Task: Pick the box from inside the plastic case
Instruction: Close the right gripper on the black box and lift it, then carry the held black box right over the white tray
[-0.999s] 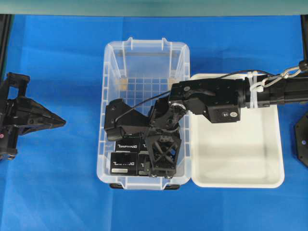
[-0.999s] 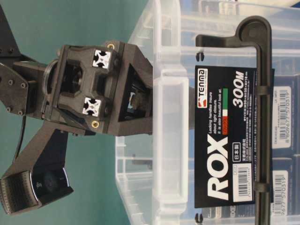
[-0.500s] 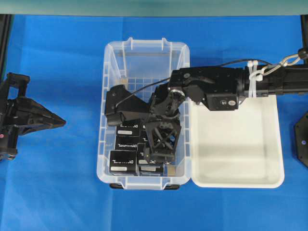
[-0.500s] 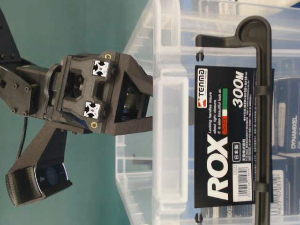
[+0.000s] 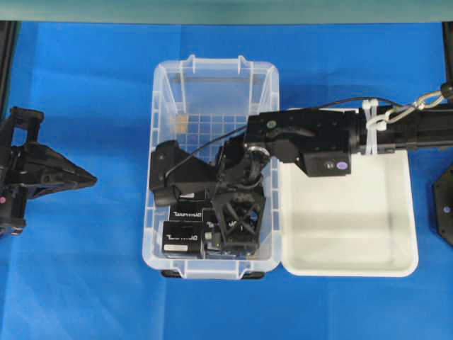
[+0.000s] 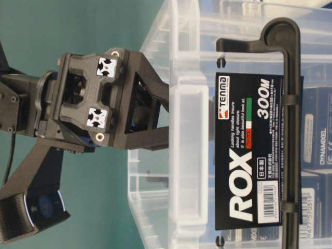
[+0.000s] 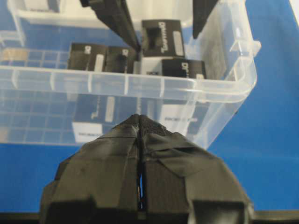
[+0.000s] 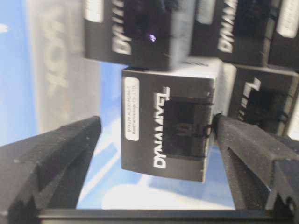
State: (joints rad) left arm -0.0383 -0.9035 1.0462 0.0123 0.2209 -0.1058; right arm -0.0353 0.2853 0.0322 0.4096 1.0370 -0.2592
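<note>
The clear plastic case (image 5: 216,65) stands mid-table with several black boxes at its front end. My right gripper (image 5: 233,244) reaches down into that end. In the right wrist view its fingers (image 8: 56,154) stand wide open astride one box (image 8: 163,135) with white lettering and a label strip. The right pad touches the box's edge and the left one is apart from it. More boxes (image 8: 140,32) lie beyond. My left gripper (image 5: 81,178) is held shut above the cloth to the left, outside the case wall (image 7: 126,77), with nothing between its fingers (image 7: 140,119).
A shallow white tray (image 5: 347,234) sits against the case's right side. Blue cloth (image 5: 85,269) covers the table. A black label reading ROX (image 6: 249,155) is stuck on the case's near wall. The case's back half shows bare grid floor (image 5: 212,120).
My right gripper shifted toward the back of the case, then came back over the front boxes, staying open. The left arm has not moved.
</note>
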